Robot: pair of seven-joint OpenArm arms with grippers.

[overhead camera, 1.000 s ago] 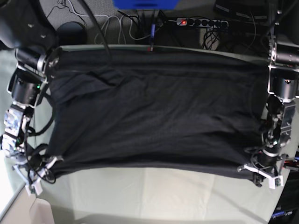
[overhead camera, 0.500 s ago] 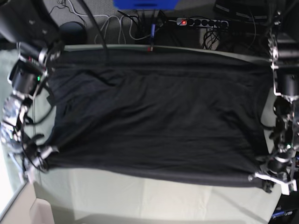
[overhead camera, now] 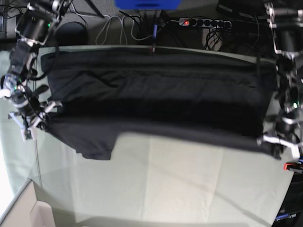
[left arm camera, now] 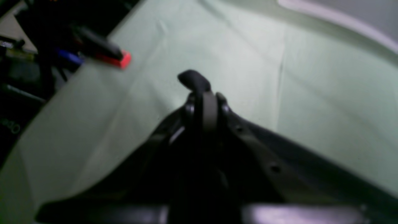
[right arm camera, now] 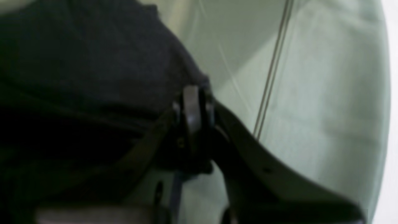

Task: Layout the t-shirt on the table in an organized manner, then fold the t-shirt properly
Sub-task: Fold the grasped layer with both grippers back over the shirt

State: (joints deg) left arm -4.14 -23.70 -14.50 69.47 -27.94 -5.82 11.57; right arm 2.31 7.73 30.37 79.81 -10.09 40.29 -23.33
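Observation:
The black t-shirt (overhead camera: pixel 156 94) stretches wide across the far half of the table (overhead camera: pixel 189 189), and its near edge is raised off the cloth. My left gripper (overhead camera: pixel 278 145) is shut on the shirt's near corner at the right side of the base view. My right gripper (overhead camera: pixel 32 124) is shut on the near corner at the left, and a sleeve (overhead camera: pixel 97 149) droops beside it. In the left wrist view the shut fingertips (left arm camera: pixel 203 102) pinch dark fabric (left arm camera: pixel 192 78) above the table (left arm camera: pixel 311 77). The right wrist view shows closed fingers (right arm camera: pixel 191 109) at the shirt's (right arm camera: pixel 93 62) edge.
A red clamp (overhead camera: pixel 289 166) (left arm camera: pixel 116 59) sits at the table's right edge, close to my left gripper. Behind the far edge lie a power strip (overhead camera: pixel 203 22), loose cables (overhead camera: pixel 118 26) and a blue object (overhead camera: pixel 147 4). Pale creased cloth covers the near half.
Both grippers have moved toward the table's far side, carrying the shirt's near edge up and back. More bare table shows in front, and a sleeve now hangs at the left.

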